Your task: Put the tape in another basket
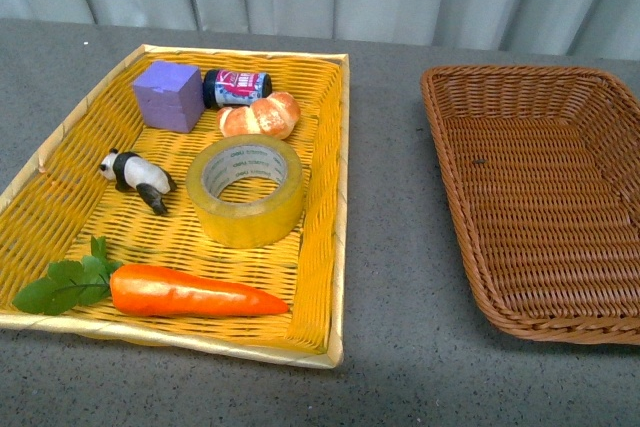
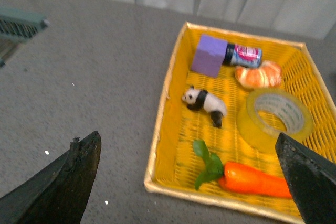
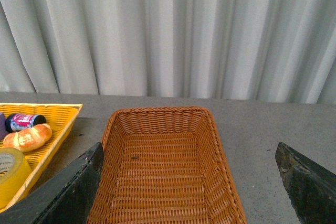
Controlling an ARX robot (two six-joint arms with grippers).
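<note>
The tape (image 1: 247, 189), a wide yellowish roll with a white printed core, lies flat in the yellow woven tray (image 1: 60, 197) near its right wall. It also shows in the left wrist view as the tape (image 2: 274, 117) and at the edge of the right wrist view as the tape (image 3: 11, 174). The reddish-brown wicker basket (image 1: 470, 237) stands to the right with nothing in it, and is the basket (image 3: 110, 129) ahead of my right gripper. My left gripper (image 2: 189, 182) hangs open short of the tray's near left corner. My right gripper (image 3: 189, 184) is open short of the basket. Neither arm shows in the front view.
The tray also holds a purple cube (image 1: 168, 95), a small dark jar (image 1: 236, 87), a bread roll (image 1: 260, 115), a panda figure (image 1: 138, 177) and a carrot (image 1: 190, 292). Grey table (image 1: 385, 247) separates tray and basket. A curtain hangs behind.
</note>
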